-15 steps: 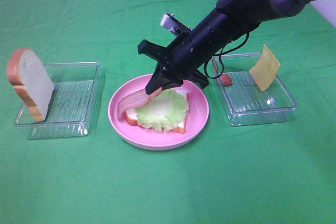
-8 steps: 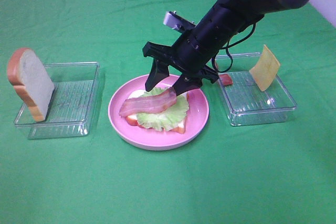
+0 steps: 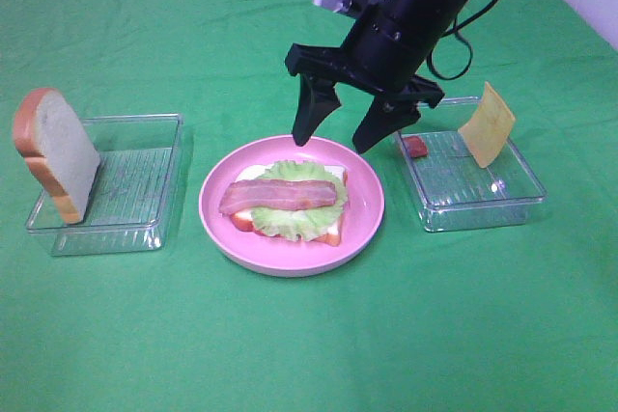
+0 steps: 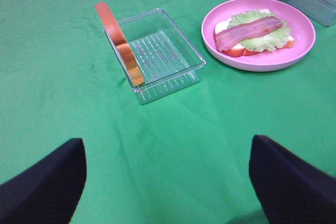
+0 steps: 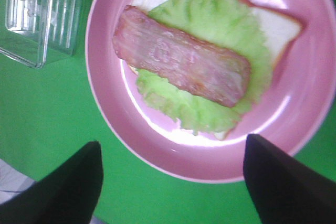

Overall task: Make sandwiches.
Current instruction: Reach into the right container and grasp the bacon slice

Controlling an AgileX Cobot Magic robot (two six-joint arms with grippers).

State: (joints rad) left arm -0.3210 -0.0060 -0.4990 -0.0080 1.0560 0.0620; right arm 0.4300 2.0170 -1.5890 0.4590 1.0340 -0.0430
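The sandwich on the pink plate [image 3: 214, 229] is a bread slice, green lettuce [image 3: 307, 223] and a bacon strip [image 3: 278, 194] lying flat on top. My right gripper [image 3: 334, 142] hangs open just above the plate's far rim, holding nothing. The right wrist view looks straight down on the bacon [image 5: 181, 61], lettuce [image 5: 220, 19] and bread [image 5: 278, 27] between the spread fingers [image 5: 63, 182]. A second bread slice [image 3: 53, 151] leans upright in the left tray [image 3: 145, 209]. A yellow cheese square [image 3: 486, 124] leans in the right tray [image 3: 483, 202]. My left gripper [image 4: 168, 182] is open over bare cloth.
A small red bacon piece [image 3: 415, 147] lies in the right tray's far-left corner. A green cloth [image 3: 309, 344] covers the table. In the left wrist view the bread slice [image 4: 118, 43], its tray [image 4: 163, 61] and the plate [image 4: 304, 51] lie ahead.
My right gripper opened and let go of the bacon strip, which now lies flat on the lettuce. The gripper then rose up and back from the plate. The left arm stayed still.
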